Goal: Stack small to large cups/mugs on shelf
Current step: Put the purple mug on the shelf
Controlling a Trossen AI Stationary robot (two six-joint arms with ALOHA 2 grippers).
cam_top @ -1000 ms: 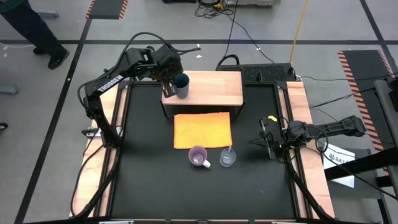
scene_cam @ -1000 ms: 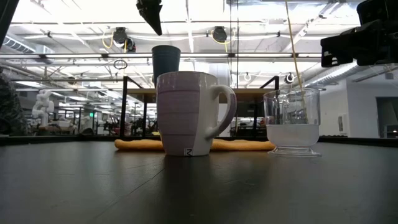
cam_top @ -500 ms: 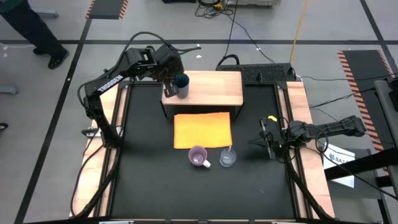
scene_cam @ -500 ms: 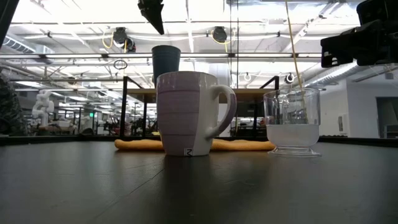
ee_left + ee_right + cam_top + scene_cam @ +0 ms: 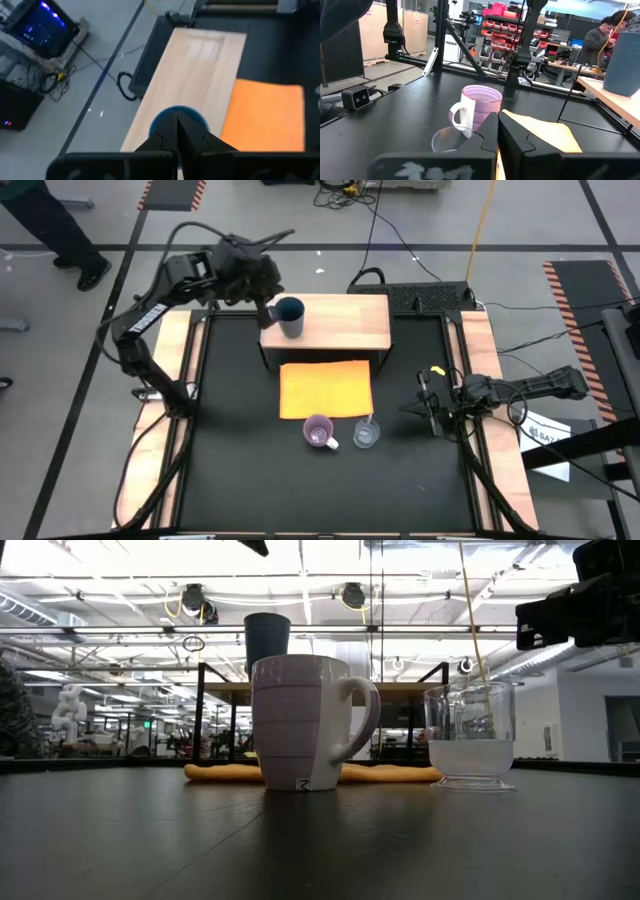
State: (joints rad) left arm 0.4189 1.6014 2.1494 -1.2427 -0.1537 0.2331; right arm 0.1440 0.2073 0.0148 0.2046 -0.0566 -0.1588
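Note:
A dark blue tumbler (image 5: 290, 317) stands upright on the left end of the light wooden shelf (image 5: 345, 328) at the table's far side. My left gripper (image 5: 268, 310) is shut and hangs above and just left of the tumbler (image 5: 159, 120), clear of it. On the black table in front of the shelf stand a lilac mug (image 5: 319, 431) and, to its right, a clear cup (image 5: 366, 434). My right gripper (image 5: 412, 408) is shut and waits level near the table's right edge, pointing at the mug (image 5: 480, 106) and the clear cup (image 5: 446, 141).
A flat orange sheet (image 5: 325, 388) lies on the table between the shelf and the two cups. A small camera (image 5: 357, 97) sits at the table's near edge. A person (image 5: 50, 225) stands on the floor beyond the far left corner.
My left gripper has risen from beside the tumbler and drawn back toward the table's far left, tipping up to point less steeply down. The blue tumbler stays where it stood on the shelf.

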